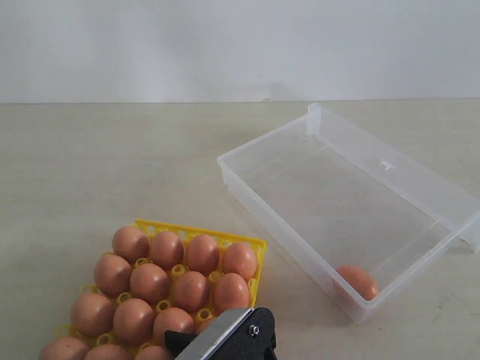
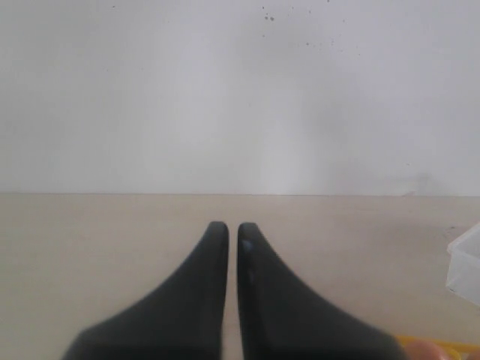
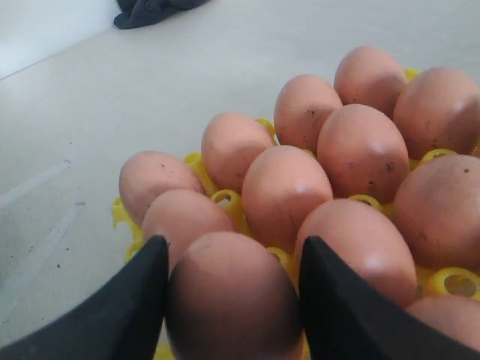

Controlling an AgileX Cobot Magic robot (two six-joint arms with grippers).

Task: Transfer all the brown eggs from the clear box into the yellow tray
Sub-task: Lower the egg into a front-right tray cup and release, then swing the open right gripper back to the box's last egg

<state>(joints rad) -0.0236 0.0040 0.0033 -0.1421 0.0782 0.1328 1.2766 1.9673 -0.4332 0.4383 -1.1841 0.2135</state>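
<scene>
Over the near corner of the yellow tray [image 1: 196, 232], I have the right pincer [image 1: 225, 339] closed on one gripped egg [image 3: 232, 296]. Through the right wrist camera its two black fingers [image 3: 139, 307] press against either side of the shell, and I cannot tell whether that egg sits in a cup or just above one. Around it the brown eggs [image 1: 150, 282] stand upright in the tray's cups, packed in rows and touching or nearly touching their neighbours, with yellow pegs showing between them. The row nearest the exterior camera is cut off, so I cannot count them all. Right of the tray and farther back, apart from it, the clear box [image 1: 337, 202] lies at an angle on the counter [image 1: 90, 172], its lid flap [image 1: 405, 176] folded open along the long side away from the tray. One lone egg [image 1: 358, 280] lies on its side inside the box, against the wall in the corner nearest the exterior camera. The left pincer [image 2: 232, 229] hangs above the counter with its fingers drawn together to a hairline gap and nothing between them; a sliver of the tray shows at the edge of its camera. Well apart from the tray, a dark cloth [image 3: 150, 11] lies on the counter.
</scene>
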